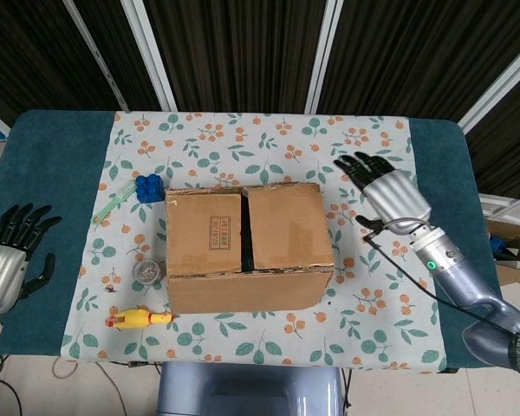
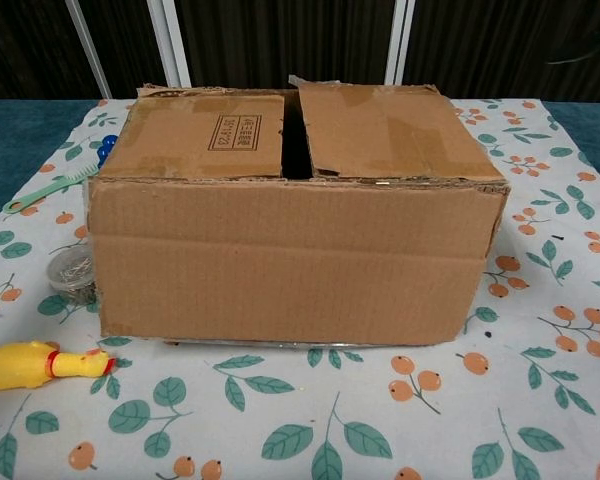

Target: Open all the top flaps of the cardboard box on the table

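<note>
While the fingers (image 1: 360,166) of the right hand (image 1: 390,195) are spread apart and hold nothing, they point toward the far side of the table and sit near the right side of the brown cardboard box (image 1: 247,247) without touching it. The left hand (image 1: 9,260) hangs at the table's left edge, well apart from the box, its fingers likewise splayed and empty.

The box sits mid-table on the floral-print tablecloth (image 1: 269,143), both top flaps still folded down with a narrow dark gap between them. No flap has been lifted yet.

Beside the box's left side lie a small blue toy brick (image 1: 148,187), a pale green comb-like brush, a small round clear container (image 1: 146,272) and a yellow rubber chicken (image 1: 137,318).

Risks, as I judge them: the flaps lie flat, so fingers may slide over the cardboard rather than catch an edge. A sideways push would shove the light box into the clutter on its left. Lifting one flap with no counter-hold could tip or drag the whole box.
</note>
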